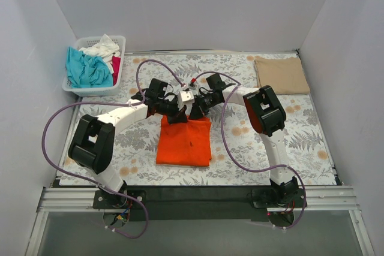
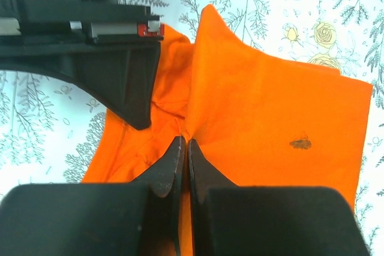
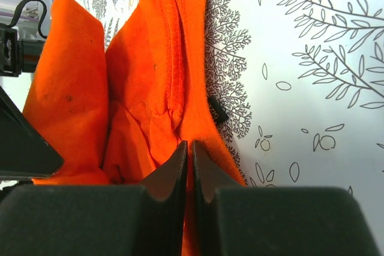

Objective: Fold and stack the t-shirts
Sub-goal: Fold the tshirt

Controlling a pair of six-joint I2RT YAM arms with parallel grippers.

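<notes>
Room lies open either side of your orange t-shirt [image 1: 183,145] at desk [image 1: 300,142] centre; left claw [image 2: 185,148] and right claw [image 3: 189,151] clench its far edge. One tan t-shirt [image 1: 281,75] lies far-right; three more t-shirts [image 1: 87,69] fill the far-left basket [image 1: 90,90].

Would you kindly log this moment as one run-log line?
step: folding orange shirt | left gripper: shut on shirt | right gripper: shut on shirt | tan shirt: folded, far right | basket: holds clothes

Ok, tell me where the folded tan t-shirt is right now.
In the top view, the folded tan t-shirt lies flat at the far right corner of the table, well apart from the orange t-shirt at the centre.
</notes>
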